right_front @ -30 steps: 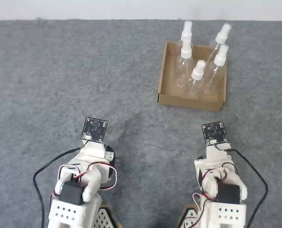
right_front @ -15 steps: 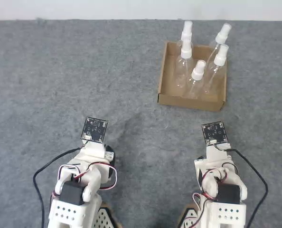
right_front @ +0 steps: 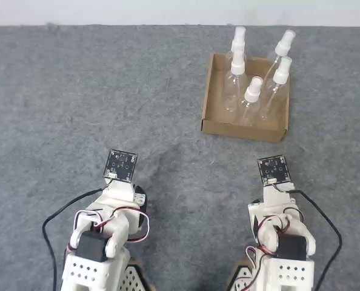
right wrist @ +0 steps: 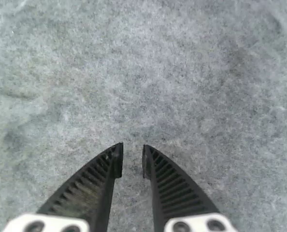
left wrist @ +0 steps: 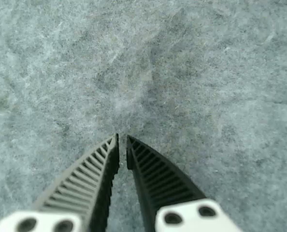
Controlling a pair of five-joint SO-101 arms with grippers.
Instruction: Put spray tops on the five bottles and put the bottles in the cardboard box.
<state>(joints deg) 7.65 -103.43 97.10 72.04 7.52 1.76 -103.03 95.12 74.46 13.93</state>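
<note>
Where the left arm (right_front: 104,230) is sitting: folded at the near left of the grey mat (right_front: 77,91), with its wrist camera board (right_front: 120,165) pointing toward the far side.
Left gripper (left wrist: 122,140): hanging just above the mat, its ribbed black jaws drawn almost together with only a slit between the tips, gripping nothing.
Black cable (right_front: 50,227): looping out from the left arm's left side, near the near edge.
Far edge: a pale strip (right_front: 107,12) is running along behind the mat.
Cardboard box (right_front: 243,130): lying open-topped at the far right, well apart from both arms and slightly turned on the mat.
Five bottles (right_front: 236,85): standing inside the box, crowding one another, all leaning a little toward the far side; the box's near wall is leaving some of their bases in view.
Spray tops (right_front: 253,89): sitting white on every bottle, the two farthest poking past the box's far rim.
Right arm (right_front: 280,233): sitting folded at the near right, roughly in line with the box's right half, its wrist camera board (right_front: 272,170) facing the box's near wall.
Right gripper (right wrist: 133,147): hanging just above the mat, its jaws nearly shut with a narrow strip of mat showing between them, gripping nothing.
</note>
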